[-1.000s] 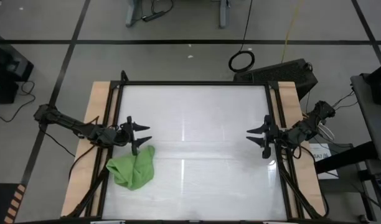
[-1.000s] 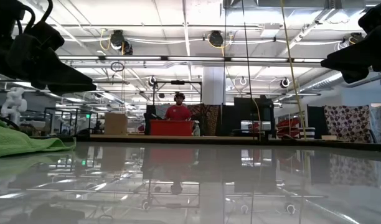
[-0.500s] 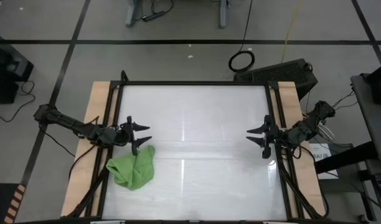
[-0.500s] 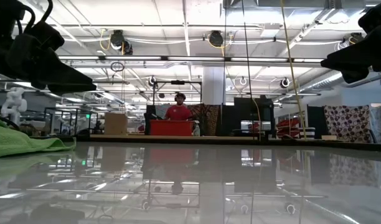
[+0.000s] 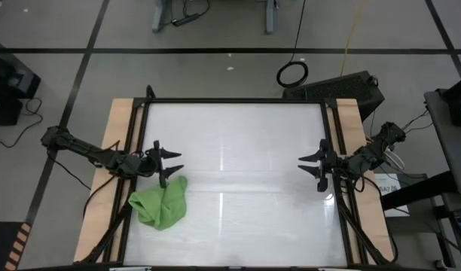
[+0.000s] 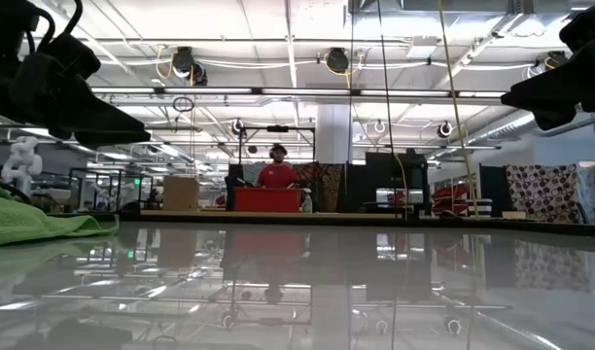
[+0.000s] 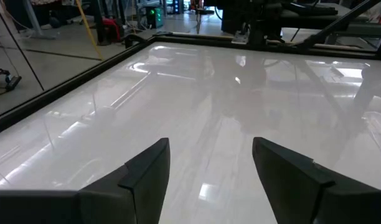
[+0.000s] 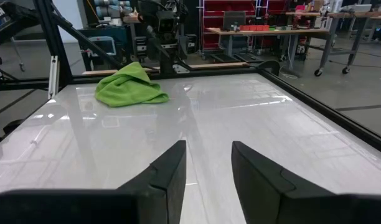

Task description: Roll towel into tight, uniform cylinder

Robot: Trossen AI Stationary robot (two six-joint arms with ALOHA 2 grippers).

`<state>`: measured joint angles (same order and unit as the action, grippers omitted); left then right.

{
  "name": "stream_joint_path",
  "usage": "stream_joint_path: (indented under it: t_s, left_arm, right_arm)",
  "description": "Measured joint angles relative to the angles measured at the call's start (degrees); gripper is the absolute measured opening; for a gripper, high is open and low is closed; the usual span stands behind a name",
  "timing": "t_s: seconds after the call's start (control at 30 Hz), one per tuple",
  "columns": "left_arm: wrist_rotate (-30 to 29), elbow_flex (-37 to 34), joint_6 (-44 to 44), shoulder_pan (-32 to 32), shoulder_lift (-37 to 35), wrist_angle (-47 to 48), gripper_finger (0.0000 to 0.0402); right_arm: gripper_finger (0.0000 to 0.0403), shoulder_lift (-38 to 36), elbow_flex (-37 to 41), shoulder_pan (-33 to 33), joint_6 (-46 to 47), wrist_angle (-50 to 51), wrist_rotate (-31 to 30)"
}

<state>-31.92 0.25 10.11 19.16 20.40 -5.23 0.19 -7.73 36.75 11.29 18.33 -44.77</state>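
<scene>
I see the towel (image 5: 161,202) crumpled lower left, just below my left gripper (image 5: 172,162), jaws apart and empty. Right gripper (image 5: 309,165), jaws part open, sits well apart at right, so left is nearer.

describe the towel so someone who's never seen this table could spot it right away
On the glossy white tabletop, look at the near left corner, just in front of the left hand. The towel lies there in a crumpled heap, not yet rolled. It is the only bright lime-green thing and the only object on the table.
</scene>
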Motion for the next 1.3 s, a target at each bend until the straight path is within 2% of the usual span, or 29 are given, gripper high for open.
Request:
stream_joint_path:
  t_s: [1.03, 1.3]
  left_arm:
    - [0.0, 0.0, 0.0, 0.0, 0.0, 0.0, 0.0235]
    - [0.0, 0.0, 0.0, 0.0, 0.0, 0.0, 0.0235]
  right_arm:
    - [0.0118, 0.0, 0.0, 0.0, 0.0, 0.0, 0.0]
    - [0.0118, 0.0, 0.0, 0.0, 5.8, -2.3, 0.0]
